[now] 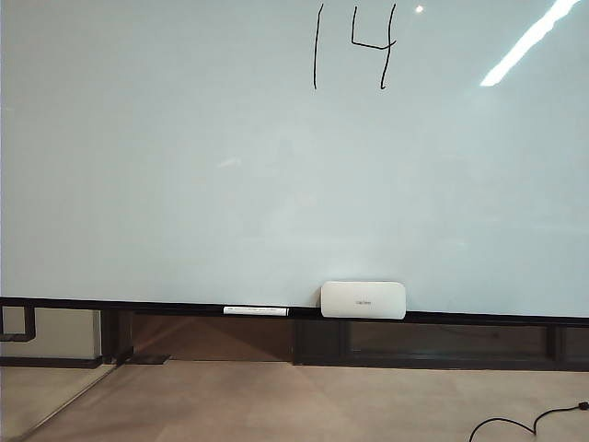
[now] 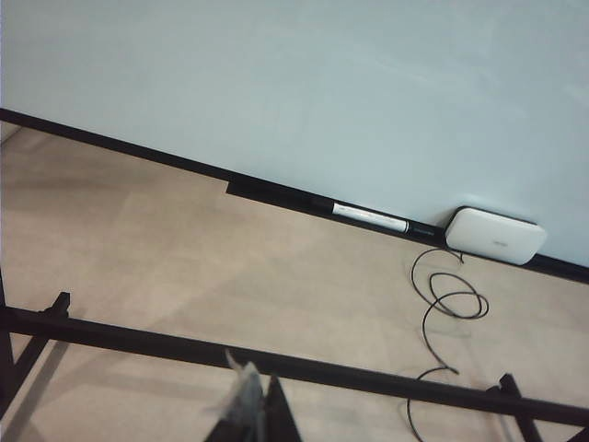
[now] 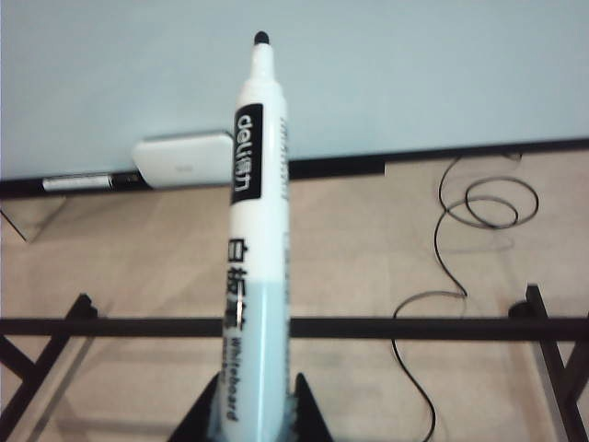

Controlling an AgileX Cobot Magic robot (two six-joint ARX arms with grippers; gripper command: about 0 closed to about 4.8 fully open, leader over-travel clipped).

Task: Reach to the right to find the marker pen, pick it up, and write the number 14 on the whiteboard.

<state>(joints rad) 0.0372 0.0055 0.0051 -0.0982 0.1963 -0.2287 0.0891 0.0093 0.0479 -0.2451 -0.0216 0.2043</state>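
Note:
The whiteboard (image 1: 184,166) fills the exterior view, and the number 14 (image 1: 354,46) stands near its top in thin black strokes. Neither gripper shows in that view. In the right wrist view my right gripper (image 3: 256,394) is shut on the marker pen (image 3: 256,184), a white barrel with a black label. Its uncapped black tip points at the whiteboard (image 3: 414,64) and stands off it. My left gripper (image 2: 256,410) is shut with nothing held, a whitish pad showing at its tips, low and back from the whiteboard (image 2: 322,83).
A white eraser (image 1: 363,300) and a second pen (image 1: 256,311) rest on the dark lower rail (image 1: 92,304). A black cable (image 3: 460,239) loops over the beige floor. A black frame bar (image 2: 276,359) crosses in front of both grippers.

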